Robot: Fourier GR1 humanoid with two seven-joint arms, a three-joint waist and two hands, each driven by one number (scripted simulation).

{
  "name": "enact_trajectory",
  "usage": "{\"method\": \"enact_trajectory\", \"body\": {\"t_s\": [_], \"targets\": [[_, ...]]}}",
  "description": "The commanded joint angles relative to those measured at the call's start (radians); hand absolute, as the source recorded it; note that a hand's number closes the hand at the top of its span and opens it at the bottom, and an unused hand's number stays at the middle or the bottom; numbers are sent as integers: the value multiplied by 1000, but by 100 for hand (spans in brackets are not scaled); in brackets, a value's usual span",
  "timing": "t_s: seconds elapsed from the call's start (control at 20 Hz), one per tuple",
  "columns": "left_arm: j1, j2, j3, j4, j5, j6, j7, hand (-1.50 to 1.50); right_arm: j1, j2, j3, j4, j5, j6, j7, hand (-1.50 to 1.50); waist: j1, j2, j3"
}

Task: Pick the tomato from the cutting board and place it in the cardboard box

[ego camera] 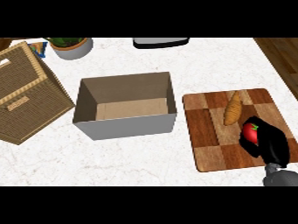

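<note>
White marble surface [222, 65]: cardboard box [125, 105] centre, cutting board [206, 131] at 3 o'clock. Right robot hand [270, 142] curls round tomato [251, 132] on the board.

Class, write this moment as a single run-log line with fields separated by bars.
phase: grasp | right hand: curled round tomato on cutting board | baguette: beside | cardboard box: open, empty | left hand: not in view

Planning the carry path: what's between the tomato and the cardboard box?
Head view: the tomato, with the right hand curled round it, sits on the cutting board. Toward the cardboard box lie only board surface and a strip of bare counter. The baguette lies just above that line.
</note>
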Motion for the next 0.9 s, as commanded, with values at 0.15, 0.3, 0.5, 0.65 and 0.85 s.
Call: {"method": "enact_trajectory", "body": {"t_s": [0.15,0.3,0.5,0.65,0.85], "targets": [[66,-49,-30,39,12,-19,25,0,17,80,108,-263,243,-112,224,150,6,18,-18],[54,-44,-35,27,9,-28,28,0,9,144,175,-371,365,-79,339,150,21,27,-14],[39,-47,-45,7,16,-47,53,0,-35,251,252,-520,494,56,516,150,53,36,-8],[22,-84,-76,21,4,-40,33,0,-106,359,313,-598,591,160,654,150,68,46,-7],[7,-81,-77,16,5,-61,26,0,-251,363,366,-667,623,278,895,150,115,54,-2]]}}
